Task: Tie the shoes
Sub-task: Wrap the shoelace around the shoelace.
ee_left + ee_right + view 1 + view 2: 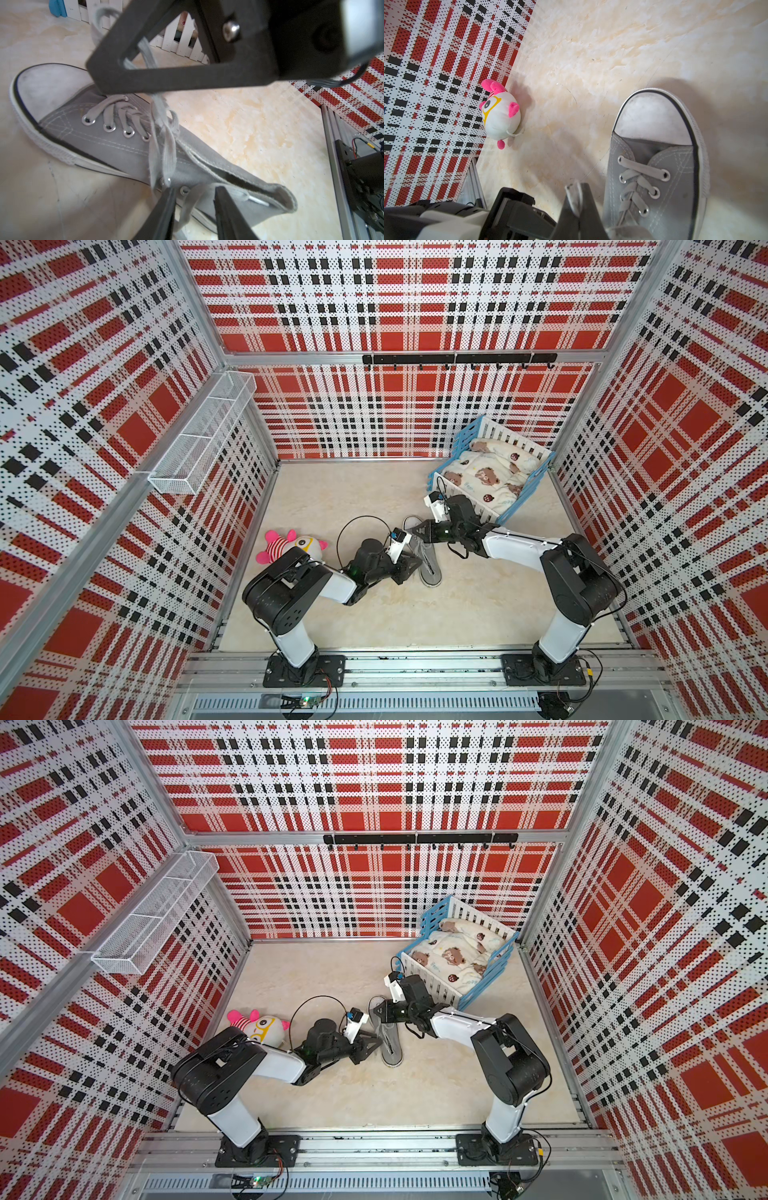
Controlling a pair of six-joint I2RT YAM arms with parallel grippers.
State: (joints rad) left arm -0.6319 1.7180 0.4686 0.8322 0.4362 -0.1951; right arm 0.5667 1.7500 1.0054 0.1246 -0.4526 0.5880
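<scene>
While both arms bend low over the sneaker [116, 149], right jaws pinch a lace [574, 197], left jaws apart.

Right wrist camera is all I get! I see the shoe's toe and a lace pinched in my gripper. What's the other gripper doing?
Observer: In the left wrist view, the left gripper is down beside the shoe, near its ankle opening. Its jaws are apart, with a loose lace lying between them.
Operator: Is my lace lifted off the shoe?
Observer: Yes. The pinched lace rises from the lacing up to the right gripper.
Operator: What else is in there?
Observer: A blue-and-white toy crib stands in the far right corner.
</scene>
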